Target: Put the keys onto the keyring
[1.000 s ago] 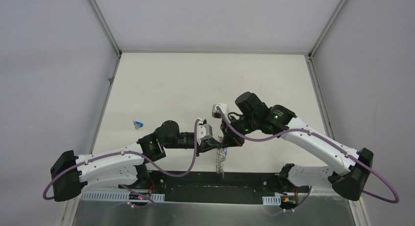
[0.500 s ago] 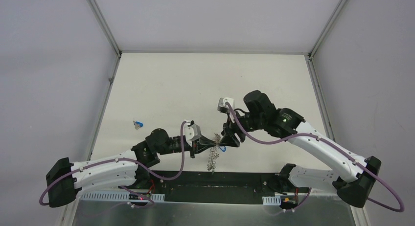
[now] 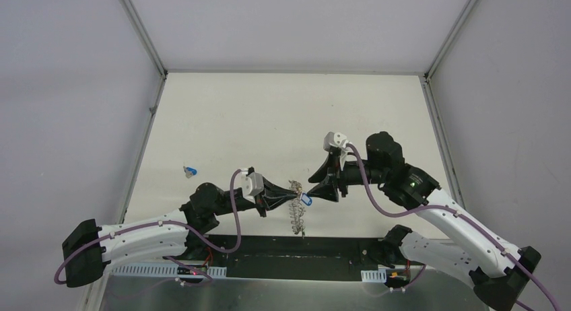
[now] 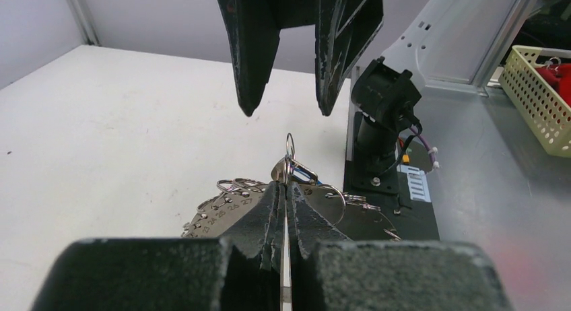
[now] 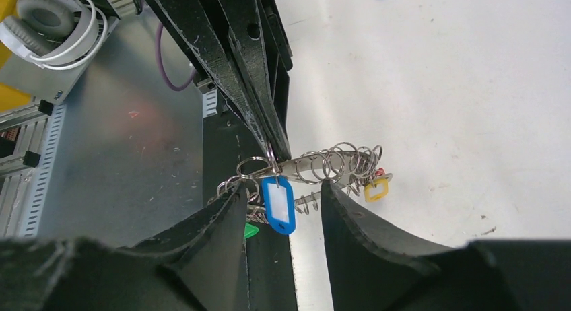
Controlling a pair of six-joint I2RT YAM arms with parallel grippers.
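Note:
My left gripper (image 3: 289, 188) is shut on the rim of the keyring (image 3: 296, 218), a silvery metal disc edged with many small wire loops, which hangs below it above the table's near edge. In the left wrist view the jaws (image 4: 286, 184) pinch the keyring (image 4: 222, 206) edge-on. Keys with a blue tag (image 5: 278, 203), a yellow tag (image 5: 376, 188) and a green tag (image 5: 250, 230) hang from the keyring (image 5: 330, 164). My right gripper (image 3: 313, 188) is open and empty, and in its wrist view (image 5: 283, 188) its fingers straddle the blue tag. One more blue key (image 3: 190, 170) lies on the table at the left.
The white table (image 3: 289, 116) is walled on both sides and at the back. A black base strip (image 3: 269, 247) and a metal shelf run along the near edge. A yellow basket (image 4: 542, 89) stands beyond the right arm's base.
The left gripper has risen a little with the keyring. The right arm has raised its gripper a little, and its open fingers now stand just off the ring, where the blue tag hangs.

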